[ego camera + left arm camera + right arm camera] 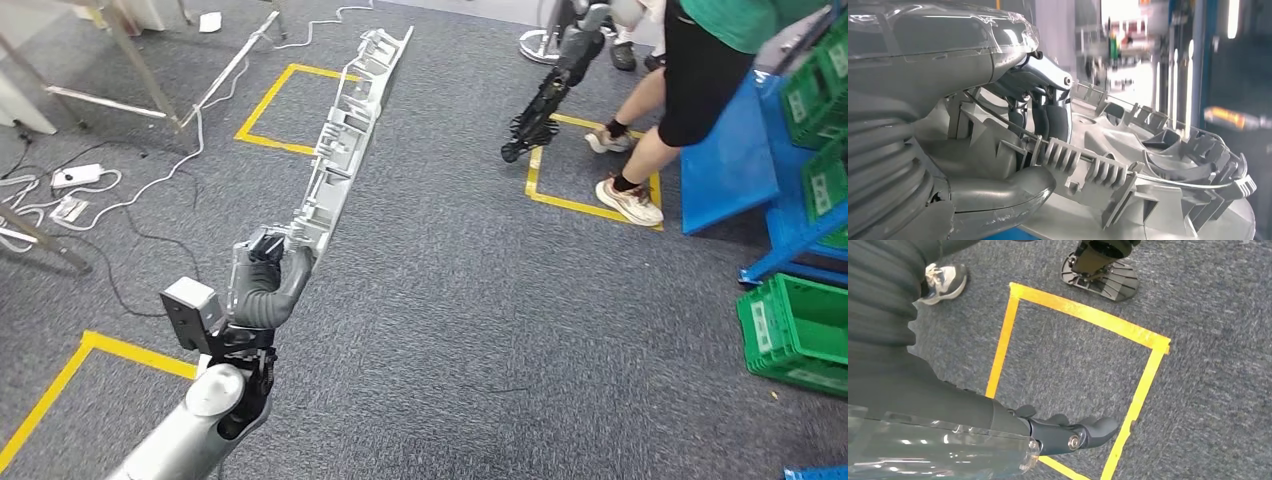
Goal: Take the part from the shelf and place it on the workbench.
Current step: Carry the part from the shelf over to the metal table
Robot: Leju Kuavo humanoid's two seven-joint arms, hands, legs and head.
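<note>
The part (345,130) is a long grey plastic moulding with ribs and clips. It stretches away from me above the grey carpet, tilted upward at its far end. My left hand (268,275) grips its near end, thumb wrapped over the edge. Up close in the left wrist view, the fingers (1050,107) press onto the ribbed part (1128,165) with the thumb (1003,192) under it. My right hand (1073,432) hangs over a yellow taped square (1143,340) holding nothing, fingers loosely extended. In the head view, my right hand (520,135) is out of sight.
A person (700,70) in black shorts stands at a blue shelf (730,165) with green crates (795,330) at the right. White cables and a power strip (78,177) lie at the left near metal table legs (150,85). Yellow tape squares (290,105) mark the carpet.
</note>
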